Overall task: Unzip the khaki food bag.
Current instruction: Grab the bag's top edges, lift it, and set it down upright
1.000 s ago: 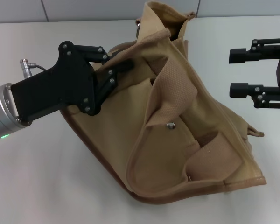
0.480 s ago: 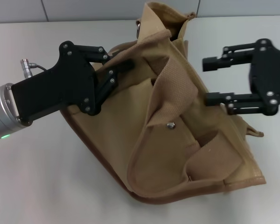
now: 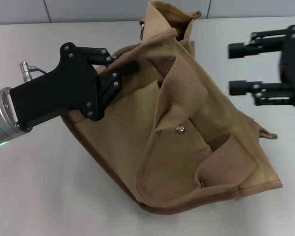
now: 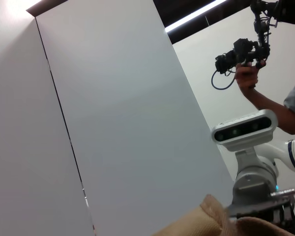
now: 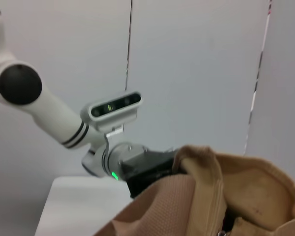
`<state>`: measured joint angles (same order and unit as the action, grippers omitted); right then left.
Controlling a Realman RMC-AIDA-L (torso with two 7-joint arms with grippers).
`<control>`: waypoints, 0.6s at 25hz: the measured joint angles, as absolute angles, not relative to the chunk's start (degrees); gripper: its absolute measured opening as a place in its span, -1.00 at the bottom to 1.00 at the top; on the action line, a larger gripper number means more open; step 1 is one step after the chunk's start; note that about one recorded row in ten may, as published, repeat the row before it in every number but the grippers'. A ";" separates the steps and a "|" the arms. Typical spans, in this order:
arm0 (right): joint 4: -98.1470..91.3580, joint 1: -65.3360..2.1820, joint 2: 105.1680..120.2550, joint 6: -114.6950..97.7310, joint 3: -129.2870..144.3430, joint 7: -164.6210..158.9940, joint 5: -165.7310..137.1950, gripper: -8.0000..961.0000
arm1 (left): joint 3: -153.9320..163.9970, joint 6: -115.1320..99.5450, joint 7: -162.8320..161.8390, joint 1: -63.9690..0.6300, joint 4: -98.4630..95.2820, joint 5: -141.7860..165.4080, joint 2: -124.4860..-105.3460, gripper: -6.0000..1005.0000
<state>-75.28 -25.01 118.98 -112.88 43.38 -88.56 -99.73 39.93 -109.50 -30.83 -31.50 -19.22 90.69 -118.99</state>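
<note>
Left claw point(image 3: 130, 66) pinching khaki food bag point(image 3: 187, 132); right claw point(image 3: 234, 69) agape.

One khaki food bag point(image 3: 187, 128), two tools: left tool point(image 3: 130, 66), right tool point(image 3: 234, 69).

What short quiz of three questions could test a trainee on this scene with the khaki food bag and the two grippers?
1. True or false: the left gripper is shut on the khaki food bag.
2. Which side of the bag is the right gripper on? A) robot's left B) robot's right C) beneath the bag
3. Fill in: the silver snap sits on the bag's front ____.

Key:
1. True: it pinches the fabric at the bag's upper left edge.
2. B: it is open and apart from the bag, above the table.
3. pocket
</note>
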 joint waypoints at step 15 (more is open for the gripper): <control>-79.68 -22.71 119.29 -111.89 43.35 -85.20 -98.77 -0.02 | 39.91 -109.60 -30.85 -31.70 -19.25 90.61 -119.00 -0.87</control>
